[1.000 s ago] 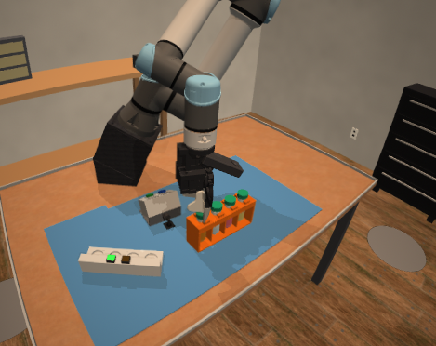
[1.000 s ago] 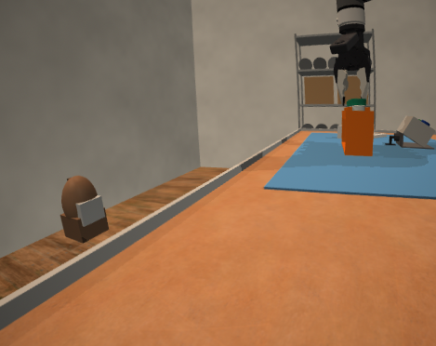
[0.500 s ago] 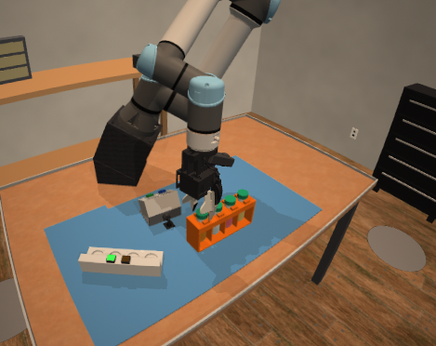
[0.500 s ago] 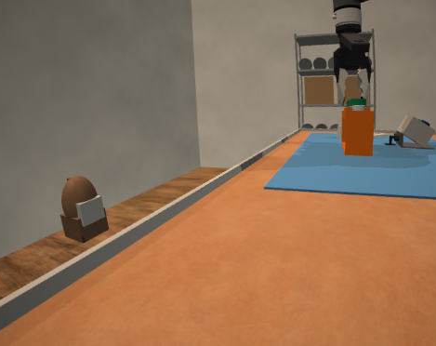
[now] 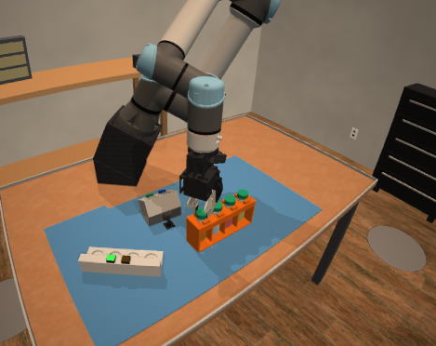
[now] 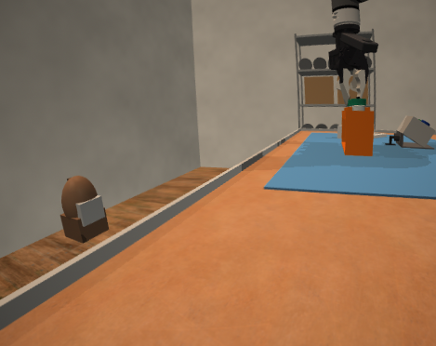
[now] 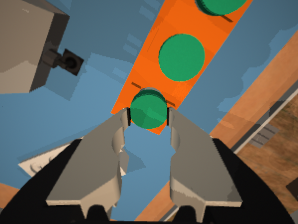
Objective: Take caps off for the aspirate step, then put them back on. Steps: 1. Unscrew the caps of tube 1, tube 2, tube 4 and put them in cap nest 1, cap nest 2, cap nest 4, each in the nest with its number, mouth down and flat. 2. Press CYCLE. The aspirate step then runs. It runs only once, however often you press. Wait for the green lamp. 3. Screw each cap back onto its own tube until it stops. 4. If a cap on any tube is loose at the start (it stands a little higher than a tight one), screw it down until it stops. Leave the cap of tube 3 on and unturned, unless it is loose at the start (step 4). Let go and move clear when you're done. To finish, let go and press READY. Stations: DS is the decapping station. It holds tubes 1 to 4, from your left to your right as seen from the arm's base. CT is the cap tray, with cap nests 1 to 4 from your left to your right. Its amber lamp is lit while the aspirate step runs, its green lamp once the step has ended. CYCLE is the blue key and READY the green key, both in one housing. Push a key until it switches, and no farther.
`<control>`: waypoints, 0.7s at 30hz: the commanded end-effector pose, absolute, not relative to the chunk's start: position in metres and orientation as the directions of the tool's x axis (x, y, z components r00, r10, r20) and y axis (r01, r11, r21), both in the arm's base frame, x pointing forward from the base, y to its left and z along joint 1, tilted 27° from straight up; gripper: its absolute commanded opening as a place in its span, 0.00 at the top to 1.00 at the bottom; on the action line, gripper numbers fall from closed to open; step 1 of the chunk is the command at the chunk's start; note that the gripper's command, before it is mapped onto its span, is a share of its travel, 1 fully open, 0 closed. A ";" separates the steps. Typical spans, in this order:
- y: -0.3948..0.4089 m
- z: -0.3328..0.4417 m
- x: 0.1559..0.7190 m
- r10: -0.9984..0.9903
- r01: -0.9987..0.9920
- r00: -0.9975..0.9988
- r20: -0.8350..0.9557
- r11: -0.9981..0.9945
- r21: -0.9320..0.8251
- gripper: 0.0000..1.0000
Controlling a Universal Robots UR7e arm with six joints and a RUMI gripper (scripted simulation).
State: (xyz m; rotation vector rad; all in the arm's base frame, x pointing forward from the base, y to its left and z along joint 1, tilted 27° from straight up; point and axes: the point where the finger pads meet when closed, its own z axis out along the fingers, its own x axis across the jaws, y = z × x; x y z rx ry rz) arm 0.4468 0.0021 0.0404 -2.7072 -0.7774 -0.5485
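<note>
The orange station DS (image 5: 194,235) (image 6: 358,132) (image 7: 148,65) holds four tubes, each with a green cap on. My gripper (image 5: 201,208) (image 7: 149,109) points down at its left end in the top view and is shut on the tube 4 cap (image 5: 201,214) (image 7: 149,107), with one fingertip on each side. The tube 3 cap (image 5: 218,207) (image 7: 181,57), tube 2 cap (image 5: 230,200) and tube 1 cap (image 5: 243,194) sit on their tubes. The white tray CT (image 5: 122,267) shows empty nests; its green lamp (image 5: 111,258) is lit and its amber lamp (image 5: 125,259) is dark.
The grey key housing (image 5: 161,208) (image 6: 412,132) (image 7: 22,50) stands beside DS, with the green READY key (image 5: 150,195) and blue CYCLE key (image 5: 162,192) on top. A small black bracket (image 5: 168,224) (image 7: 70,62) sticks out between housing and DS.
</note>
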 end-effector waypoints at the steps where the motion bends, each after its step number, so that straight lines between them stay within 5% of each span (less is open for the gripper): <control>1: 0.002 0.041 0.447 0.454 0.558 0.781 0.429 -0.816 -0.150 1.00; 9: 0.002 0.041 0.447 0.454 0.557 0.781 0.428 -0.817 -0.150 1.00; 21: 0.002 0.040 0.447 0.007 0.115 0.953 0.304 -0.934 -0.337 1.00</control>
